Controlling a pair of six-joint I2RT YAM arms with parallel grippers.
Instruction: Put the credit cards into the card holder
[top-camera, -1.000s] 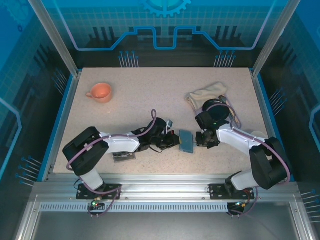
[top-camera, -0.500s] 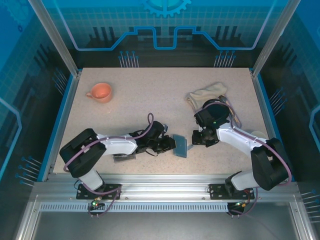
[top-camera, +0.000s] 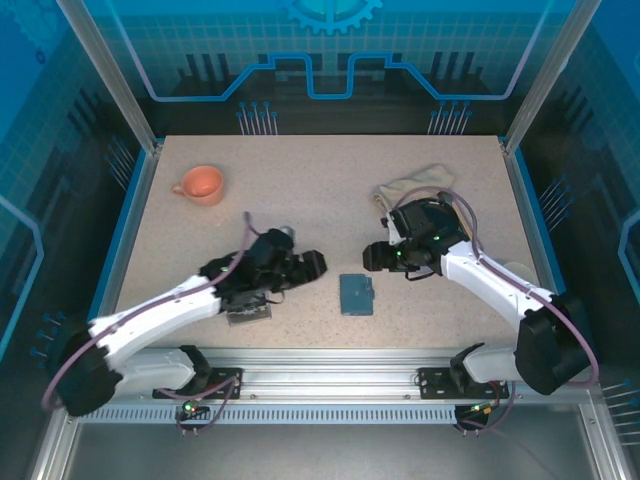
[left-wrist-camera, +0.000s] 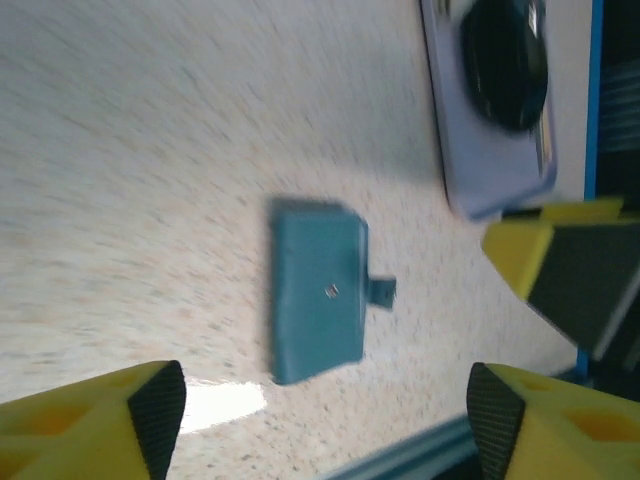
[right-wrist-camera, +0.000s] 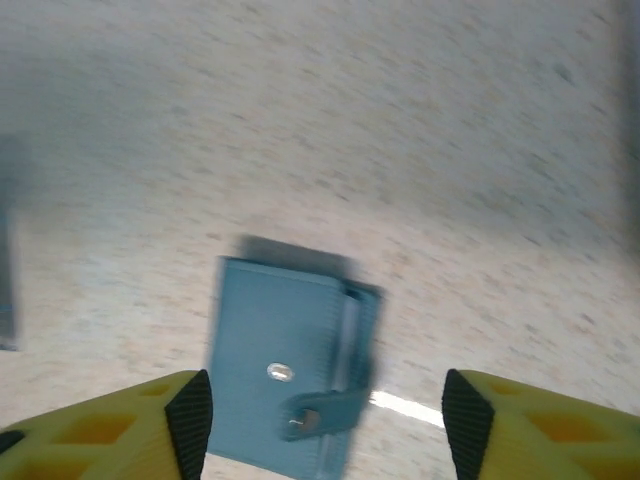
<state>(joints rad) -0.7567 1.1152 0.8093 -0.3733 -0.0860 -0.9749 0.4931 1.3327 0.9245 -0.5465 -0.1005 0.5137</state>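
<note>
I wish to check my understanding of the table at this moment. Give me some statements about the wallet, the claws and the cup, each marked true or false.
1. The card holder lies flat on the table, between the two arms. True.
2. The left claw is shut on the card holder. False: it is open and apart from it.
3. An orange cup stands at the far left of the table. True.
4. The right claw holds a card. False: it is open and empty.

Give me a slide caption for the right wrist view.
Folded teal card holder lying flat on the speckled table, just ahead of the open, empty right hand.
</note>
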